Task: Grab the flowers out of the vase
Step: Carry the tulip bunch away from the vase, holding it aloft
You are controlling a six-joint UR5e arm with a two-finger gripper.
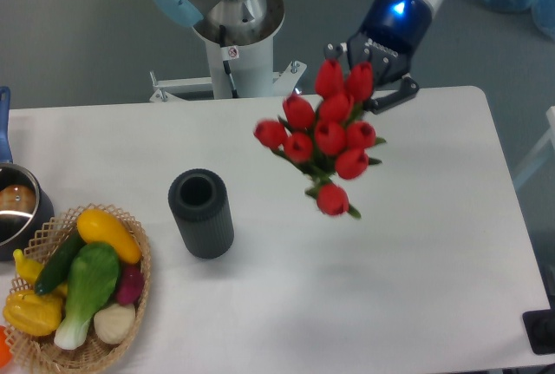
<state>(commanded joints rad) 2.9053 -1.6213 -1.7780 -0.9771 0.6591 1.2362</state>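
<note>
**A:** Where do you have the flowers (325,135) right now?

**B:** In the air, clear of the vase (201,214) and off toward its 2 o'clock, over bare table (416,244). The buds face the camera and hide most of the stems. The vase stands upright, its mouth showing nothing inside.

**A:** And the gripper (379,72)?

**B:** It sits at 1 o'clock of the bunch, behind the top buds. You can see its fingers reach in behind the blooms, and since nothing else carries the flowers, I judge it is clamped on them. The contact itself is hidden, so you can't confirm where it bites.

**A:** How will they handle?

**B:** Lightly, I'd say. The bunch looks top-heavy, with soft heads that would crush or slip. Your best hold is low on the gathered stems, not the buds; a loose grip could let the bunch swing or tilt.

**A:** Anything nearby?

**B:** A basket (130,305) of toy vegetables at the vase's 8 o'clock, well apart from the flowers.
</note>
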